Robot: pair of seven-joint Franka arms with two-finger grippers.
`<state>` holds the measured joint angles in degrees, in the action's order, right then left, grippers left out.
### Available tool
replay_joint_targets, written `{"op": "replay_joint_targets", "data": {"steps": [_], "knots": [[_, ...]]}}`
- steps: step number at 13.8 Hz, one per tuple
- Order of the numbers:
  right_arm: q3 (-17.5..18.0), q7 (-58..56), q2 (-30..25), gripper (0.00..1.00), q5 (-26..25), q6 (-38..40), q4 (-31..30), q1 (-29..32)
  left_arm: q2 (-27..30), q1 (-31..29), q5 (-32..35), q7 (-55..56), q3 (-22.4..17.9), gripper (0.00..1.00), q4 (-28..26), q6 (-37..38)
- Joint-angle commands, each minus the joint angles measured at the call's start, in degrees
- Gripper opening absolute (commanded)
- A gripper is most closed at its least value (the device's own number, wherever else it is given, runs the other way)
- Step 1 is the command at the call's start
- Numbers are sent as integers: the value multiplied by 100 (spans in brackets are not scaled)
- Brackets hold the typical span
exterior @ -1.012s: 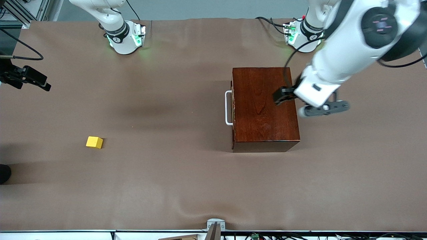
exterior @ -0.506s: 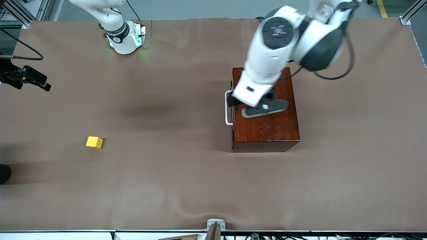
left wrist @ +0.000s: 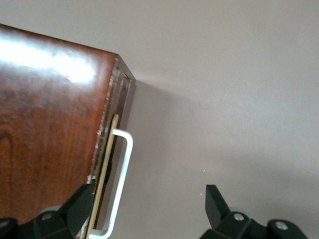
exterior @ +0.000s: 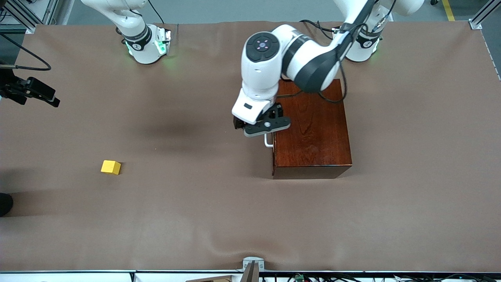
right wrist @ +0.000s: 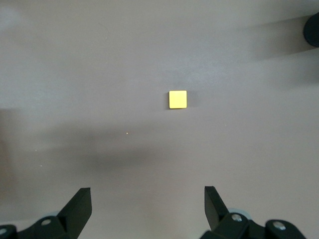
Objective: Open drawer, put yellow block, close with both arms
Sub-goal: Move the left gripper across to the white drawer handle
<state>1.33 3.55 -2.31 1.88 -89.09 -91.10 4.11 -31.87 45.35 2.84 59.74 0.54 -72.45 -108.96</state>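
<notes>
Over drawer [exterior: 274,129] handle [left wrist: 119,184]: left end effector [left wrist: 144,206] spread. Right end effector [right wrist: 147,206] spread, over yellow block [right wrist: 178,99]. No legible writing.

1 drawer [exterior: 270,138], 1 yellow block [exterior: 110,167]

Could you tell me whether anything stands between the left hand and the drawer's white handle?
Nothing visible does. The left hand hangs open over the white handle of the shut drawer, one finger over the box edge, the other over bare table.

brown table [exterior: 195,219]: wooden box [exterior: 313,137], yellow block [exterior: 110,167]
</notes>
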Motion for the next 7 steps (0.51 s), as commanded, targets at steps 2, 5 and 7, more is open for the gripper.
{"op": "replay_joint_targets", "data": {"steps": [2, 5, 7], "knots": [[-1, -57, -15, 100, -38, 49, 49, -6, -407, 641, 156, 90, -536, 100, 284, 41], [-1, -57, -15, 100, -38, 49, 49, -6, -417, 739, 147, 38, -556, 100, 275, 111], [-1, -57, -15, 100, -38, 49, 49, -6, -504, 748, 138, -76, -538, 100, 266, 199]]}}
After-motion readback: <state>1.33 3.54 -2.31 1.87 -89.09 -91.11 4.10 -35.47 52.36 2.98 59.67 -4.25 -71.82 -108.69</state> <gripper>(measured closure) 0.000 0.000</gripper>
